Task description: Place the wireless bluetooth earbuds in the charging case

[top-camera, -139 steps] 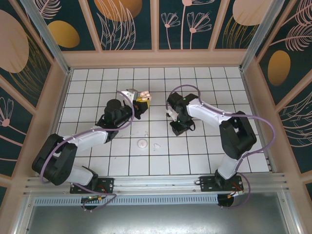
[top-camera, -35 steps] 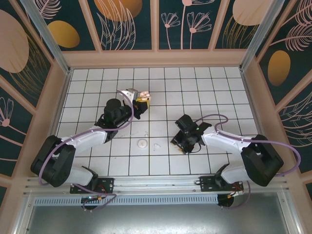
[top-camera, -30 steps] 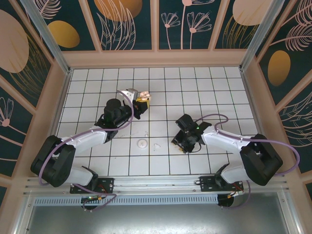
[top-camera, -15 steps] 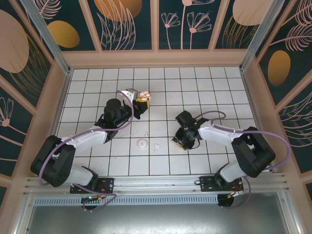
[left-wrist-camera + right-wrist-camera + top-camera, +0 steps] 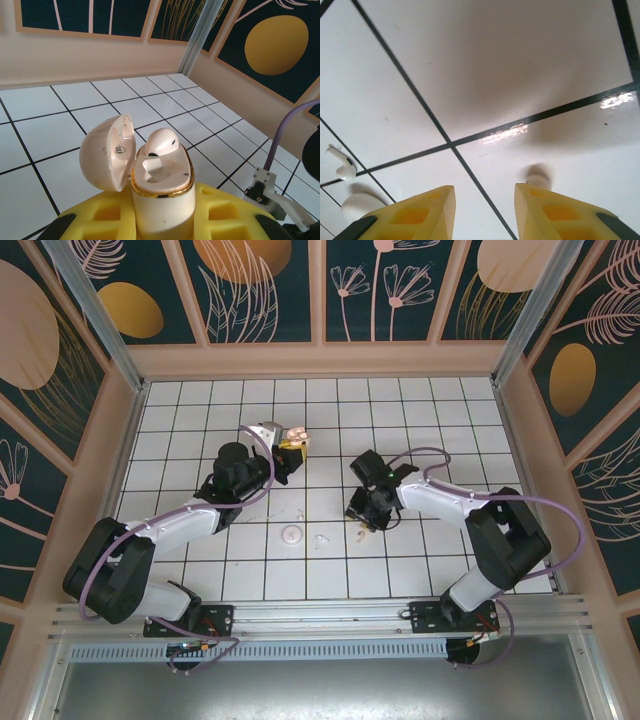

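Currently one earbud [image 5: 161, 142] sits in the charging case [image 5: 162, 205], other earbuds [image 5: 342, 169] outside.

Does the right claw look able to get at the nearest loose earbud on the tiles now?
Probably yes: the earbud lies uncovered on the tiles, just beside the open right claw, which hangs low over them.

Glossy plastic charging case [image 5: 162, 206], shiny tiles [image 5: 510, 65]

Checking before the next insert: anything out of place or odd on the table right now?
A loose earbud lies on the tiles beside the white disc, left of the open right claw. The charging case, lid open in the left claw, holds a seated earbud; its near socket is empty. Nothing looks spilled or broken.
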